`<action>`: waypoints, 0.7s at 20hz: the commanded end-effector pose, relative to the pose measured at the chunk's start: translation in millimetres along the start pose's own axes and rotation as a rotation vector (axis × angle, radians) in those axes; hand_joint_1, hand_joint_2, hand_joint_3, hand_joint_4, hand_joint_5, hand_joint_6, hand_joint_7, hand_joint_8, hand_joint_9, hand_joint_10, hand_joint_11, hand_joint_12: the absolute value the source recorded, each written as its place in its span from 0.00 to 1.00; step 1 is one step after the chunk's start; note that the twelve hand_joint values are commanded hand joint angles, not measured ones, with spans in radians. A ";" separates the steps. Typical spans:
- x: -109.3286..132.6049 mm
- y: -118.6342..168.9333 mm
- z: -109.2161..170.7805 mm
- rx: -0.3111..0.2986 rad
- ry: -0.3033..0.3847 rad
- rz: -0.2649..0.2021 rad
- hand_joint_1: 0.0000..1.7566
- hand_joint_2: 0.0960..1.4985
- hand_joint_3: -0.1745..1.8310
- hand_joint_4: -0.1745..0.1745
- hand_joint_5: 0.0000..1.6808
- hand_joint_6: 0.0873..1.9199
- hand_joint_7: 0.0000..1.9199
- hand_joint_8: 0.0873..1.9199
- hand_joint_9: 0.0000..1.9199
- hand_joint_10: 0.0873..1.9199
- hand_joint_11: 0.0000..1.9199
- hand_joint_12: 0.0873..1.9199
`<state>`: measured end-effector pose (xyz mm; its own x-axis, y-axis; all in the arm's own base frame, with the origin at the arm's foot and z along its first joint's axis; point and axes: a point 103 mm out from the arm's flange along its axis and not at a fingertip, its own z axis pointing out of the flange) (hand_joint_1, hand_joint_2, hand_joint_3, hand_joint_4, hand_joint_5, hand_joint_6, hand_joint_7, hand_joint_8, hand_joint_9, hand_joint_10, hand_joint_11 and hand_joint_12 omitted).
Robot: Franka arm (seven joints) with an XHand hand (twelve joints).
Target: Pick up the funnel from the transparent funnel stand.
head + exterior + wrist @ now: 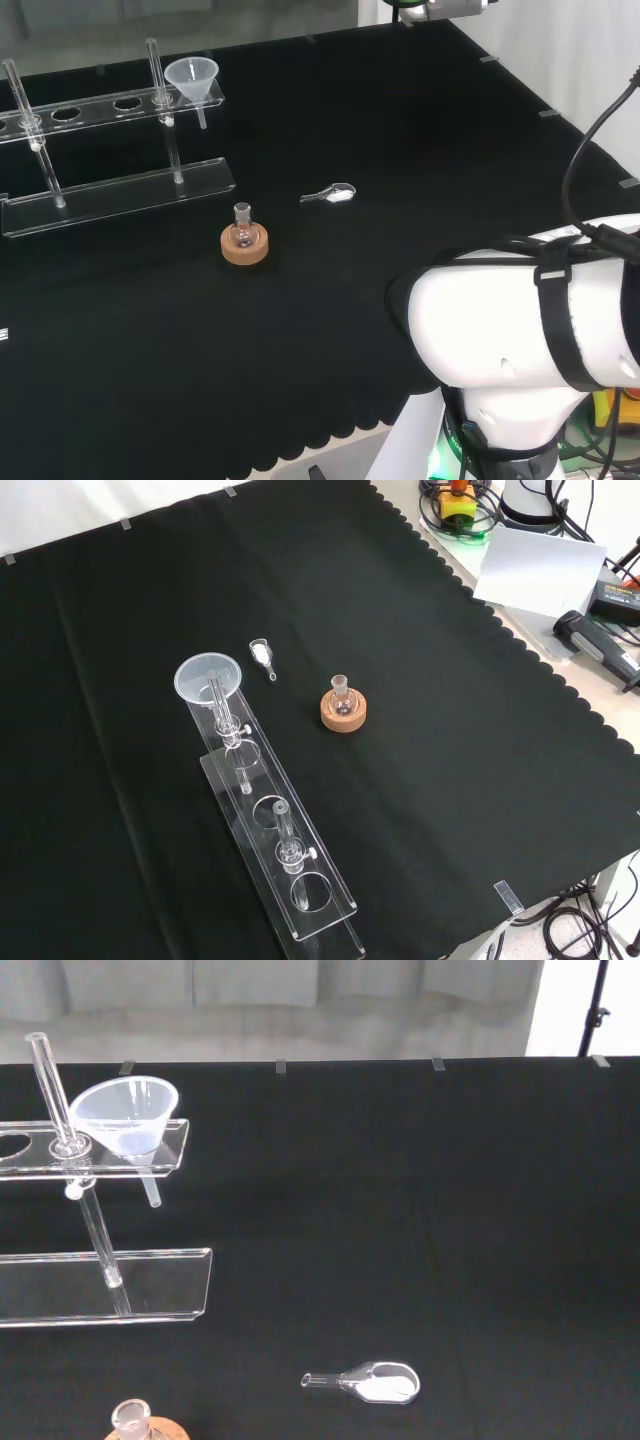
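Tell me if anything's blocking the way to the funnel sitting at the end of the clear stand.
Nothing visible blocks it. The funnel sits in the end hole of the transparent stand, open from above. Closest is the stand's upright rod beside it. The small flask on its cork ring and the scoop lie apart on the cloth.

Translucent funnel (192, 77) sits upright in the clear stand's (120, 190) end hole.
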<state>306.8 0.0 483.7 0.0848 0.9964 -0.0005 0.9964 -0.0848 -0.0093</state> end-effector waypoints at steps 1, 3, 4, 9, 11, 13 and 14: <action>-0.5 0.1 0.0 -0.011 -0.008 0.001 0.00 0.80 0.23 0.57 0.15 0.00 0.06 0.26 0.16 0.30 0.14 0.66; -1.0 0.5 0.5 -0.010 -0.007 0.003 0.00 0.80 0.23 0.56 0.16 0.00 0.07 0.26 0.16 0.29 0.15 0.66; -1.0 0.6 0.7 -0.009 -0.006 0.004 0.00 0.80 0.23 0.56 0.16 0.00 0.07 0.26 0.16 0.29 0.15 0.66; -1.6 3.1 1.5 -0.008 -0.010 0.015 0.00 0.80 0.23 0.56 0.16 0.00 0.07 0.26 0.17 0.29 0.15 0.66; -1.9 9.3 3.3 0.002 -0.013 0.027 0.00 0.80 0.23 0.56 0.16 0.00 0.07 0.26 0.17 0.29 0.15 0.66; -4.4 19.0 7.4 0.012 -0.008 0.039 0.00 0.80 0.23 0.56 0.16 0.00 0.07 0.26 0.17 0.29 0.16 0.66; -5.6 24.2 9.9 0.016 -0.006 0.044 0.00 0.80 0.23 0.56 0.16 0.00 0.07 0.26 0.17 0.29 0.16 0.66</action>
<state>311.1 -1.1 485.0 0.0936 0.9956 -0.0064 0.9956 -0.0935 0.0020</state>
